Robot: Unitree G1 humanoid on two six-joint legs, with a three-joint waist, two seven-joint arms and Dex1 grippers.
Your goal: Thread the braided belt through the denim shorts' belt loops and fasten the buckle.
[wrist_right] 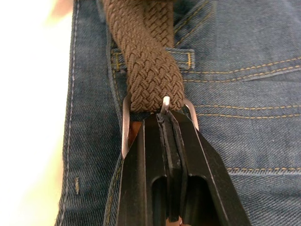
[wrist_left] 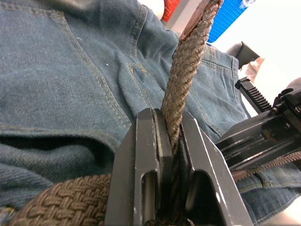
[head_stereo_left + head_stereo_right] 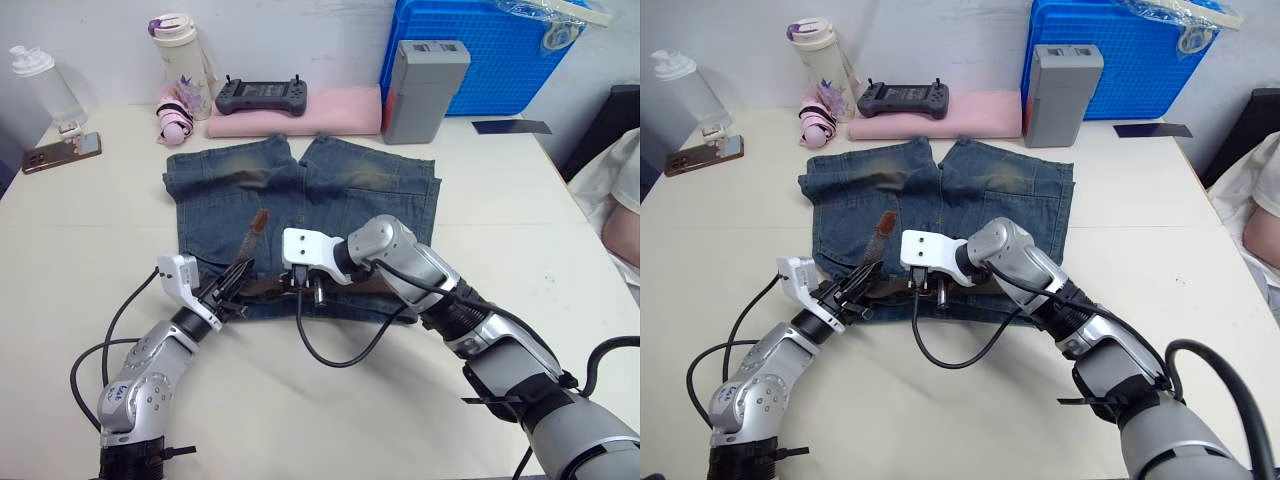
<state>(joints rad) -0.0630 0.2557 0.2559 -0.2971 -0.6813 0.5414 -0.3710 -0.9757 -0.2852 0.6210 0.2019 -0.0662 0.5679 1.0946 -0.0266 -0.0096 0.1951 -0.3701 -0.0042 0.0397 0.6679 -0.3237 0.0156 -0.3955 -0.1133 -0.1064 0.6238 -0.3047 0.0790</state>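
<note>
We see the braided belt (image 1: 149,70) as matt brown woven cord, rough, with a smooth leather tip (image 3: 258,222). Its buckle (image 1: 126,123) is shiny silver metal. The denim shorts (image 3: 350,195) are faded, coarse blue cloth with tan stitching.

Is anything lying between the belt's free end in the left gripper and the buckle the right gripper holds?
Only the belt itself does. The left gripper pinches the braided belt near its tip, the right gripper is shut at the buckle, and between them the belt runs across the denim shorts.
</note>
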